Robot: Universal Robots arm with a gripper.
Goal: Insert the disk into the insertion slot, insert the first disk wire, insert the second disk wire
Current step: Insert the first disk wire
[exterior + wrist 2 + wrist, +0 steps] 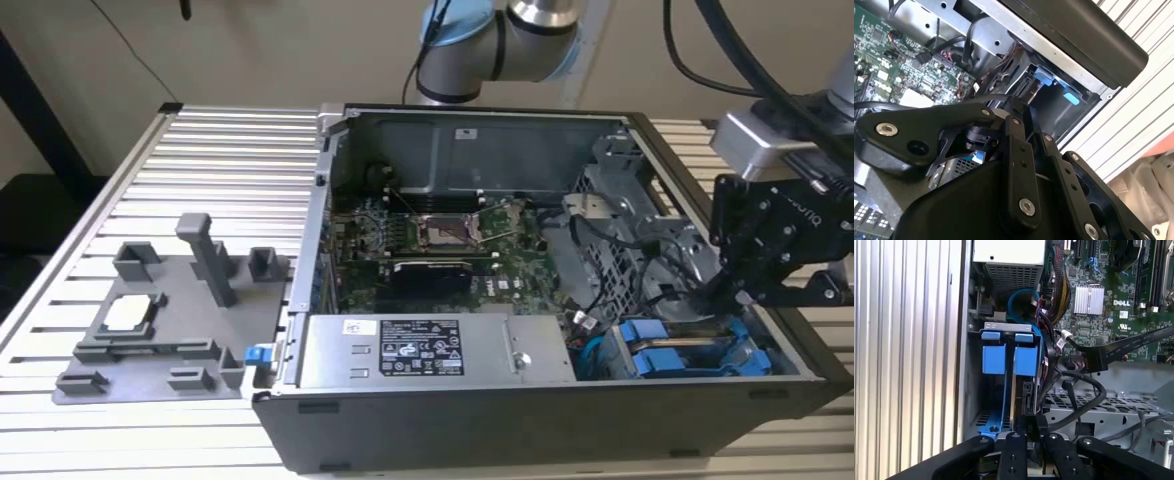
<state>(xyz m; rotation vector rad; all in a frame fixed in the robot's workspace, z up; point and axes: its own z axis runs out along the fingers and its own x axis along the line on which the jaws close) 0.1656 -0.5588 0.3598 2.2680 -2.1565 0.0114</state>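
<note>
First wrist view: disk (1026, 360) blue-fronted, seated in the drive bay (973, 390), gripper (1030, 426) pinched narrow near it; exterior view: whole computer case (534, 420)

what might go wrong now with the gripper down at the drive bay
1. Loose black cables curl right beside the black gripper; it may snag or tug them.
2. Two alike blue plastic drive carriers sit side by side in the grey metal bay; a small misalignment could hit the wrong one.
</note>
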